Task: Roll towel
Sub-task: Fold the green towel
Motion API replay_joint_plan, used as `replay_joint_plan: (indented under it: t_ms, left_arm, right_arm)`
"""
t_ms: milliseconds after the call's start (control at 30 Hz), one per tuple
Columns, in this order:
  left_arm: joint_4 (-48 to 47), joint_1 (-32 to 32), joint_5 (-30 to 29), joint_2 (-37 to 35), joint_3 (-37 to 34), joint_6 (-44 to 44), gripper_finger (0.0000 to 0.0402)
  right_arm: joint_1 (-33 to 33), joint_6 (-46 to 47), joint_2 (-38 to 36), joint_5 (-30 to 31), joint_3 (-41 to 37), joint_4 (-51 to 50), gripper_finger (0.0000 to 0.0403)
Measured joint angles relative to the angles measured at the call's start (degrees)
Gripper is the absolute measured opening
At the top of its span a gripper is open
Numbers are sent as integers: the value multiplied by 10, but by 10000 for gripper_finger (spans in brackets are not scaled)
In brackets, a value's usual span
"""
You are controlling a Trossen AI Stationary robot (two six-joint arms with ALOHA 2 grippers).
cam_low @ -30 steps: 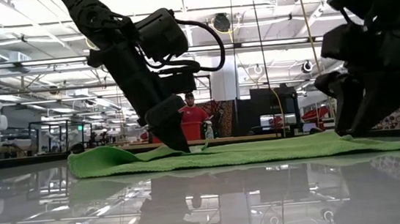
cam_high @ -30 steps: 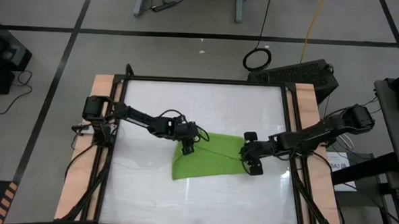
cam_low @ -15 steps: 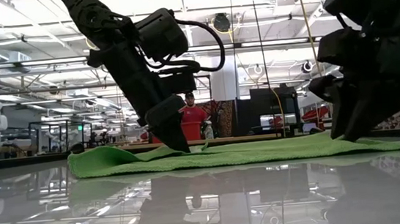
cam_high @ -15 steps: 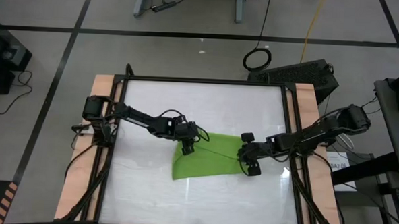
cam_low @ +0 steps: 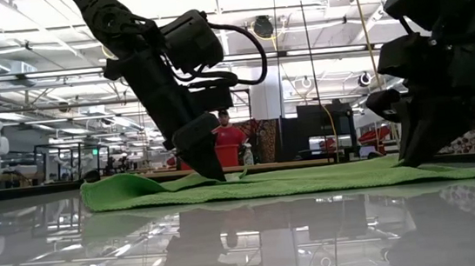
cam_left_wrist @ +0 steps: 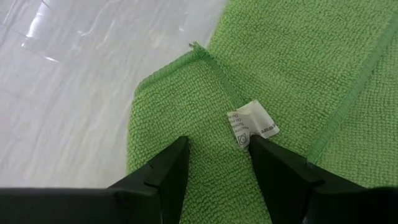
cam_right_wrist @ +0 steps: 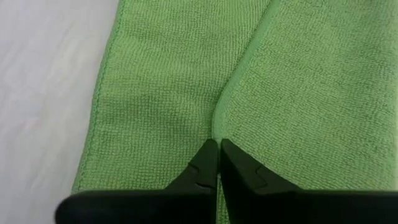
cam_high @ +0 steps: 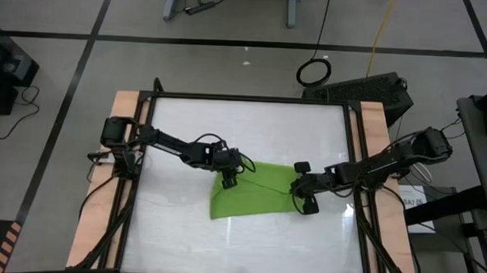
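right tool [cam_right_wrist: 218,144] pinched on towel [cam_high: 253,193] hem, left tool [cam_left_wrist: 217,152] open on towel

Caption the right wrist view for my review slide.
Right gripper shut on the hemmed edge of the folded green towel lying on the white table.

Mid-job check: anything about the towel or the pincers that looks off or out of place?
Nothing looks damaged or spilled. The towel lies folded and flat on the table, skewed to its edges, its white tag showing. The left pincer is open with tips on the cloth; the right pincer is shut at a hem.
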Motion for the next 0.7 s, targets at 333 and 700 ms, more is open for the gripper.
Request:
replay_joint_plan:
  t_ms: [333, 700]
  left_arm:
    - [6, 0, 0, -32, -1, 0, 182]
    - [83, 0, -69, -28, 0, 17, 205]
  right_arm:
    - [0, 2, 0, 0, 0, 0, 1]
    - [-9, -5, 0, 0, 0, 2, 1]
